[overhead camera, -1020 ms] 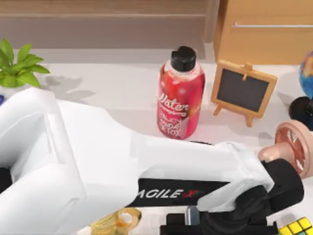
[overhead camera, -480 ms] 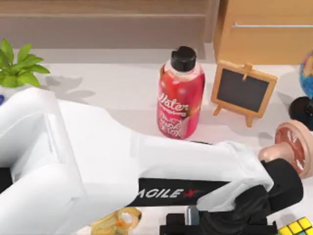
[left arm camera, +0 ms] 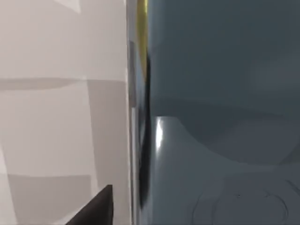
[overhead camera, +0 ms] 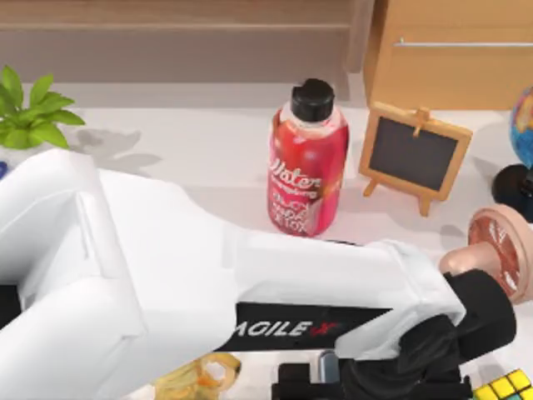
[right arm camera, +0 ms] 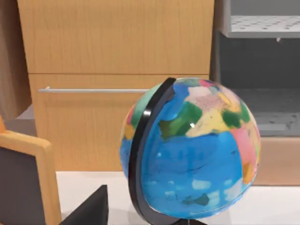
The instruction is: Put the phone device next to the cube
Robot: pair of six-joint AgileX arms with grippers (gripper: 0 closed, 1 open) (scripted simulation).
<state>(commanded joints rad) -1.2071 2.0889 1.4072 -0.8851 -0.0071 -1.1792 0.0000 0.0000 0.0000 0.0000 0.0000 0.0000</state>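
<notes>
Top view: the left arm [overhead camera: 250, 308] is seen stretched across the table toward the cube [overhead camera: 505, 386] at the lower right edge; left wrist view: the phone device [left arm camera: 220, 112] is seen close up, grip state cannot be told; right wrist view: a globe [right arm camera: 192, 150] is faced.

Likely a home study, globe [right arm camera: 192, 150], small chalkboard [overhead camera: 414, 155], wooden drawers [right arm camera: 117, 79]
</notes>
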